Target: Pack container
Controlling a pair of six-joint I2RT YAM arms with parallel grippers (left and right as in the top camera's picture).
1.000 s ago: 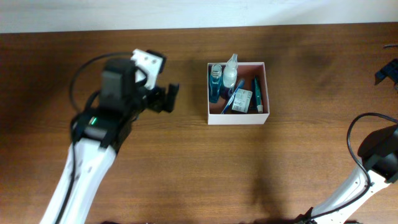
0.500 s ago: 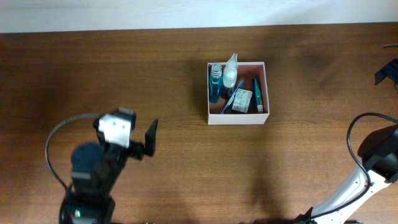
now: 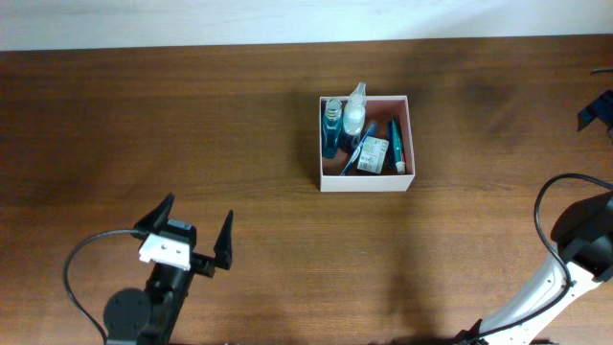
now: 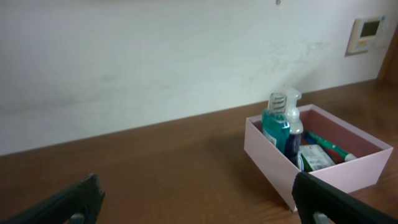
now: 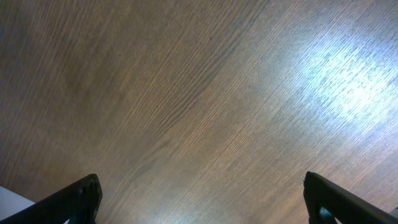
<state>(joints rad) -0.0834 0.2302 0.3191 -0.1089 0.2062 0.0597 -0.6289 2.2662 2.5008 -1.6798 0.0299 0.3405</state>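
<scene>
The container (image 3: 367,182) is a square light pink box, at the table's middle back. It holds a blue bottle (image 3: 331,129), a clear spray bottle (image 3: 355,107), a green tube (image 3: 395,144), a packet and a blue toothbrush. It also shows in the left wrist view (image 4: 273,168) at right. My left gripper (image 3: 190,232) is open and empty near the front left edge, far from the container; its wrist view (image 4: 199,202) looks across the table to the wall. My right gripper (image 5: 202,199) is open over bare wood; only its arm shows at the overhead view's right edge.
The right arm's white link and cable (image 3: 565,259) stand at the front right corner. A white wall (image 4: 155,56) with a small wall panel (image 4: 367,34) stands behind the table. The table is dark brown wood (image 3: 287,240).
My left arm has pulled back from beside the container to the front left edge of the table, gripper open and empty. The container and right arm have not moved.
</scene>
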